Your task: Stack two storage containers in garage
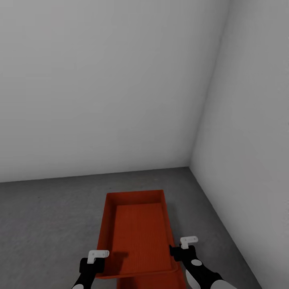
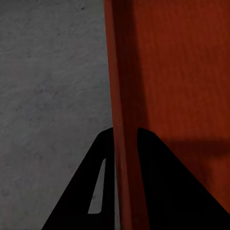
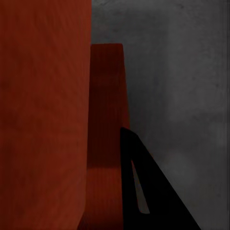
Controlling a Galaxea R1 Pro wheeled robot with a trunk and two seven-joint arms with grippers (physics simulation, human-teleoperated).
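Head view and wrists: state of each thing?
storage container: upright, open-topped, empty, over the concrete floor near the wall corner.
left gripper: jaws closed astride the container's left wall.
right gripper: at the right wall; one finger outside it, grip unclear.

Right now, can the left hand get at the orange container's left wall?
Probably yes: the left hand is at the container already, its fingers either side of that wall, nothing between.

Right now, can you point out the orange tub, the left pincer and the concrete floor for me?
storage container (image 1: 141,228): head view, on its ribbed inner bottom.
left pincer (image 2: 125,136): left wrist view, midway between the dark fingertips, at the tub's wall.
floor (image 1: 44,224): head view, bare grey concrete left of the tub.
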